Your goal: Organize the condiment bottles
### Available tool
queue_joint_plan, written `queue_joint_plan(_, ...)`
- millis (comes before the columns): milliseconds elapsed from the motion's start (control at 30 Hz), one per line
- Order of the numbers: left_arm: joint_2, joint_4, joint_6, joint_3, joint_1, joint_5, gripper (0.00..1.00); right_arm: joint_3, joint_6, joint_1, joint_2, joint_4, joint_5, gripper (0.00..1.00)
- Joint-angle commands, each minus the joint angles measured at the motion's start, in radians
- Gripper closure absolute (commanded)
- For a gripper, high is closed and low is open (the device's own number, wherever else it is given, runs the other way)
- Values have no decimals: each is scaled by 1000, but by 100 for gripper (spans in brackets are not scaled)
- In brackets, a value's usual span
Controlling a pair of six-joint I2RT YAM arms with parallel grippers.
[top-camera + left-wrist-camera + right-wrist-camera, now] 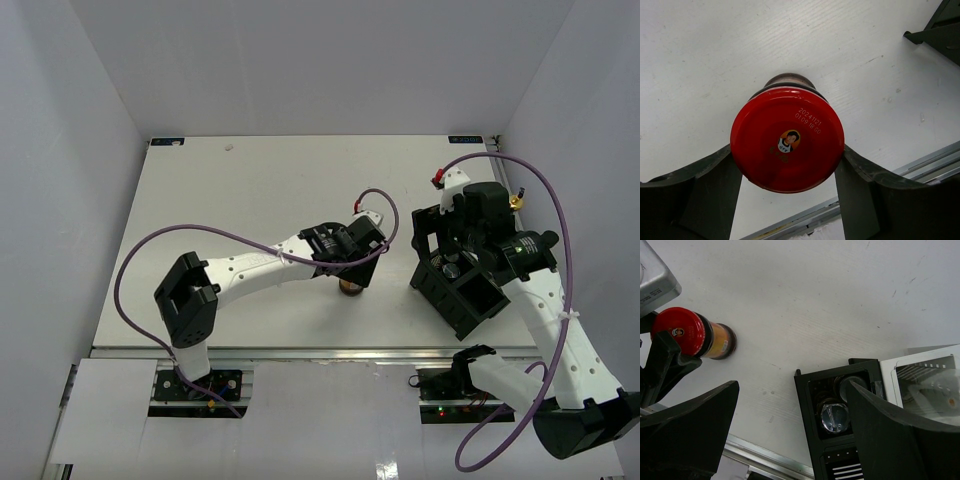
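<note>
Left wrist view is filled by the small round red-capped jar (787,145), seen from above, with a printed date and a small portrait sticker on its lid. The lid is clamped from both sides by the two dark fingers (705,190) of the left tool (788,150), each pressed against the cap's rim. In the right wrist view an orange-labelled body is seen below the cap. Whether the jar's base rests on the white desk (715,60) cannot be told.

In the top view the jar is found near the middle of the desk, apart from the black open-topped plastic box (432,290) to its right. Two small dark silver-lidded jars (835,416) are seen inside that box, one just beside the other. The right tool (792,385) is positioned above the box with its jaws spread wide and nothing gripped between them. A silver metal rail (765,455) is seen along the desk's near edge.
</note>
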Motion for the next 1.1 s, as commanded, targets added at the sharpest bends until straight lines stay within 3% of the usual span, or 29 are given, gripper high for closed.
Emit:
queue_joint_plan(0,-4,16,-12,39,-13,-44,27,-7,1,4,-21,41,10,6)
queue_joint_plan(67,0,8,-18,44,-15,-47,9,-7,0,5,-23,39,9,6)
queue_joint_plan(133,-11,9,-25,48,-15,-46,2,-2,1,4,-25,36,9,6)
queue_joint_plan(433,-30,-39,-21,197,10,-16,2,35,7,5,-9,14,58,5)
queue_joint_plan(633,-82,-93,-14,260,206,55,2,102,18,4,36,11,16,6)
queue_joint_plan(800,-198,-81,-13,135,427,95,2,93,44,53,101,84,-186,7)
queue_joint_plan(1067,-505,20,18,-238,678,187,2,119,112,349,269,139,-17,6)
